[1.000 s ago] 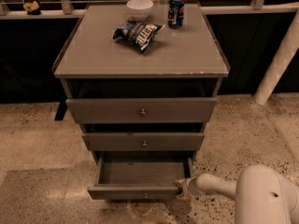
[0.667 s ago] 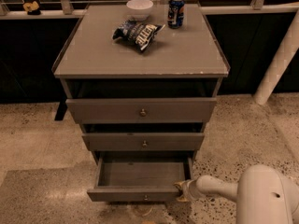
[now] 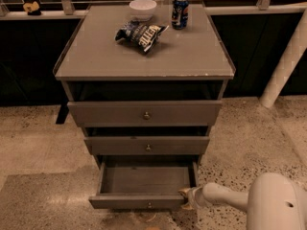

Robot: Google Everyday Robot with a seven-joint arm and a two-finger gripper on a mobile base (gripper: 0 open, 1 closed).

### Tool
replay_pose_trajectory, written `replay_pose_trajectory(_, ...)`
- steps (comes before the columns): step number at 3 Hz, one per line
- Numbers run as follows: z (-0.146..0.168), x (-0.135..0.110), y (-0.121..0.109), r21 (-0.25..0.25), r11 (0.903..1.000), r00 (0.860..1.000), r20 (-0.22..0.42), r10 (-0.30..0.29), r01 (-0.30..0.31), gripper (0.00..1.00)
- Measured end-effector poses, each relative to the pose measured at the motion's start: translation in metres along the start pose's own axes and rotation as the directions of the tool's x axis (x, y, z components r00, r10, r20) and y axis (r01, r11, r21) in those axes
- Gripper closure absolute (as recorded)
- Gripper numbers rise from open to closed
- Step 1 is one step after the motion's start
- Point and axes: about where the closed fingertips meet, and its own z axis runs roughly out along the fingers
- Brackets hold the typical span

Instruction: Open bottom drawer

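The bottom drawer (image 3: 143, 182), a grey flat-fronted drawer with a small round metal knob (image 3: 149, 205) at the centre of its front, stood drawn well out from the grey three-drawer table (image 3: 144, 61), low in the middle of the frame. Its bare grey inside lay open to view, and its front edge sat close to the lower border of the frame.

The claw (image 3: 187, 198), on a smooth white arm (image 3: 225, 196) reaching in from the lower right, sat at the right front corner of that drawer, touching or just beside the end of its front (which of the two could not be told). Whether the claw was wide or narrow could not be told either.

Above, the middle grey drawer front (image 3: 146, 145) and the widest grey drawer front (image 3: 144, 113) each stood out a little from the frame of the table, with a dark gap above each.

On the table top, towards the upper part of the frame, stood a round white bowl (image 3: 143, 7), a blue drink can (image 3: 180, 12) upright to the right of it, and a crumpled dark snack bag (image 3: 141, 32) lying just in front of the bowl. A white post (image 3: 288, 56) leaned at the right edge over the speckled stone floor (image 3: 249, 133).
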Motion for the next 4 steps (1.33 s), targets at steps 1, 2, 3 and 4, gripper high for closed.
replay_pose_trajectory(1,-0.003,-0.001,-0.001,0.000,1.0000,1.000,0.000,0.000,0.000,1.00)
replay_pose_trajectory(2,-0.003,-0.005,0.012,-0.002,1.0000,1.000,0.005,-0.007,0.008,1.00)
replay_pose_trajectory(3,-0.006,-0.006,0.011,-0.002,1.0000,1.000,0.005,-0.007,0.007,1.00)
replay_pose_trajectory(4,-0.007,-0.009,0.023,-0.007,1.0000,1.000,0.009,-0.002,0.002,1.00)
